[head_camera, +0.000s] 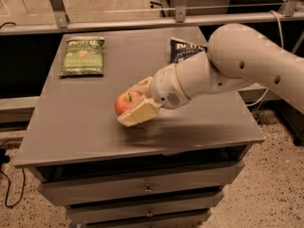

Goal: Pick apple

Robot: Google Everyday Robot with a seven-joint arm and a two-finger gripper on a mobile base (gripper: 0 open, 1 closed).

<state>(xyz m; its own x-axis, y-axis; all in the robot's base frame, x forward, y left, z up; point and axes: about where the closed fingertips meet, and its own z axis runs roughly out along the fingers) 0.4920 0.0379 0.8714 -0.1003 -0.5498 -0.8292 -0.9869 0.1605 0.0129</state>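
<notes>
The red-orange apple (125,102) with a short dark stem sits between the two cream fingers of my gripper (128,106), over the front middle of the grey table (71,132). The near finger (139,113) lies across the apple's front and lower right side. The far finger (141,85) shows behind it. The gripper is shut on the apple and holds it a little above the tabletop. My white arm (228,65) reaches in from the right.
A green chip bag (83,56) lies at the table's back left. A dark blue chip bag (183,49) lies at the back right, partly hidden by my arm. A metal rail (118,25) runs behind the table. Drawers (142,189) are below the top.
</notes>
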